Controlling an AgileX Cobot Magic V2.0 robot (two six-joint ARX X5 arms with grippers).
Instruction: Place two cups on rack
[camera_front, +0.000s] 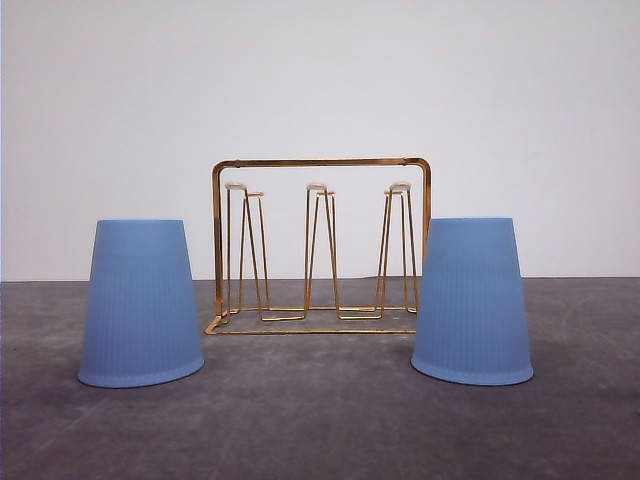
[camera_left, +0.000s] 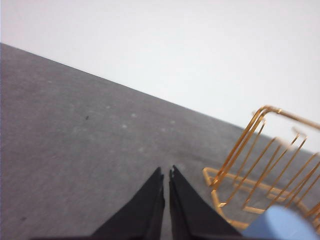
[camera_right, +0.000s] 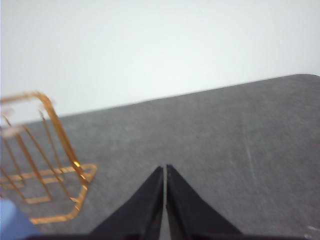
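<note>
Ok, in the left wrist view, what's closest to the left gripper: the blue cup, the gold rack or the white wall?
From the left gripper:
1. Blue cup, close beside the gripper, at the picture's corner.
2. Gold rack, just behind the cup on the same side; its near corner is almost as close.
3. White wall, far off past the table's back edge.

cups (camera_front: 141, 305): matt ribbed blue plastic | rack (camera_front: 320, 250): shiny gold wire | table (camera_front: 320, 430): rough grey, matt
</note>
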